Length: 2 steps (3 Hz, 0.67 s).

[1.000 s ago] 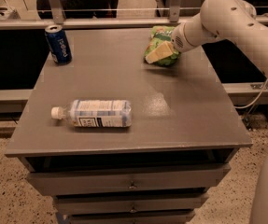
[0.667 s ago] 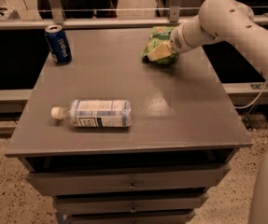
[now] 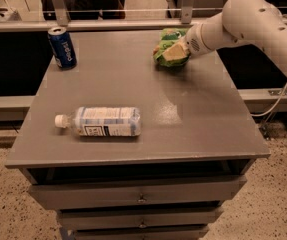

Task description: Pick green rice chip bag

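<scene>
Barely anything has moved since the earlier frame: the arm's wrist has nudged slightly and the green rice chip bag sits in practically the same spot. Bottle and can have not shifted.

Gripper is at the bag's right side, at the far right of the table, coming in from the right with the arm reaching over the table's right edge. Bag and wrist hide the jaws, so I cannot tell how wide they are or whether they have hold of the bag. I also cannot tell if the bag is on the surface or just off it.

Side approach makes sense to me: the pouch is crinkly and stands up a bit, so pinching it across from the side gets more material than pressing down on it.

Room:
- Clear plastic bottle lies on its side near the front left, well apart from the bag.
- Blue soda can stands upright at the far left corner, also well apart.
- Back edge and a rail sit just behind the bag, so there is little margin rearward.
- Straight up, or up and back to the right, looks open. That is my call for the lift path.
</scene>
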{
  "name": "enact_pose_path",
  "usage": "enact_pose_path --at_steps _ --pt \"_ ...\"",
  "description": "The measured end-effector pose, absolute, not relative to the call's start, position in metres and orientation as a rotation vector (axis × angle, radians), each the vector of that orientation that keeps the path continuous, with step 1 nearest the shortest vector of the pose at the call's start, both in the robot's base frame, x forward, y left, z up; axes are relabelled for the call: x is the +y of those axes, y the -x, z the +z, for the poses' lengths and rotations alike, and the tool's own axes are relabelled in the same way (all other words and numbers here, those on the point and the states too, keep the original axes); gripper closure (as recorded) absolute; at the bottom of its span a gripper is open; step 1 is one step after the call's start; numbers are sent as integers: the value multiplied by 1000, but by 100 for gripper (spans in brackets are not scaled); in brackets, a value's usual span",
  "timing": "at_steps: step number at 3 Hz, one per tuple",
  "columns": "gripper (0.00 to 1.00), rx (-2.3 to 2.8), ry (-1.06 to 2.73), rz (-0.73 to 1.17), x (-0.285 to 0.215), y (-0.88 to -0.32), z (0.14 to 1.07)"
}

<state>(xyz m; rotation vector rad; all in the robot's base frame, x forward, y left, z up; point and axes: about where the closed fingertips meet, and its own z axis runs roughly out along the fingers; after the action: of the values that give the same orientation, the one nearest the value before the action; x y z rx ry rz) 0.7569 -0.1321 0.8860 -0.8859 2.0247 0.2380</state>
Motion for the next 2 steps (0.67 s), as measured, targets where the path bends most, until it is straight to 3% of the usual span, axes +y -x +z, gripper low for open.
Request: enact_pose_path --at_steps 1,2 --pt "100 1917 940 273 -124 -735 921" --pt "100 1777 995 348 -113 -704 965"
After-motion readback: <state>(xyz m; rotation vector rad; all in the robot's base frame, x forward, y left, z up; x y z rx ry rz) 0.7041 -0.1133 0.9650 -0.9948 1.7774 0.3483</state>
